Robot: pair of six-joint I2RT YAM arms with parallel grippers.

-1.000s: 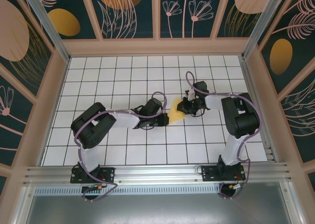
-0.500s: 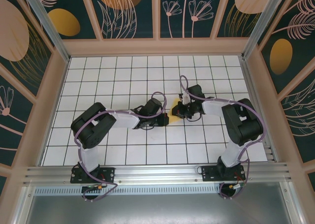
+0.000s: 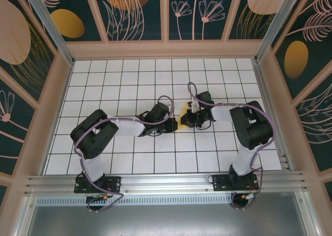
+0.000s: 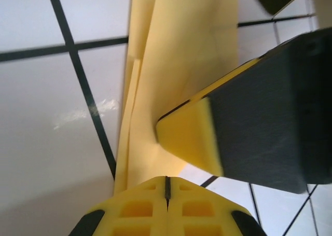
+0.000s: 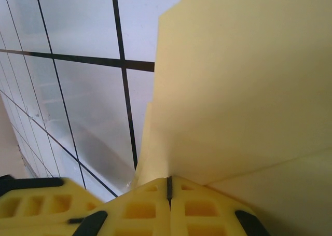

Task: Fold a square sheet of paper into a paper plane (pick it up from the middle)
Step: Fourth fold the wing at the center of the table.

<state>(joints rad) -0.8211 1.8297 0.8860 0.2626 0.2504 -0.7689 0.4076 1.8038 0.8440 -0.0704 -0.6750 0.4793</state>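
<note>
The square sheet of paper (image 3: 183,120) is a small, folded yellow shape on the white grid table, squeezed between my two grippers. In the left wrist view it (image 4: 176,65) runs away from my shut left gripper (image 4: 167,180) in long creased layers, and its near end passes under the fingertips. I cannot tell whether those tips pinch it or only press on it. A finger (image 4: 259,127) of the right gripper leans onto the paper from the right. In the right wrist view a paper flap (image 5: 244,91) rises from the seam of my right gripper (image 5: 169,180), which is shut on it.
Both grippers, left (image 3: 175,126) and right (image 3: 190,120), meet almost tip to tip mid-table. The left gripper's yellow fingers (image 5: 31,207) show low in the right wrist view. White tiled table (image 3: 119,80) stretches all round, walled by patterned panels and a metal rail (image 3: 166,181) at the near edge.
My right gripper has swung left toward the left gripper. The yellow paper seen from above has shrunk from a wide wedge to a narrow patch. The left arm has barely shifted.
</note>
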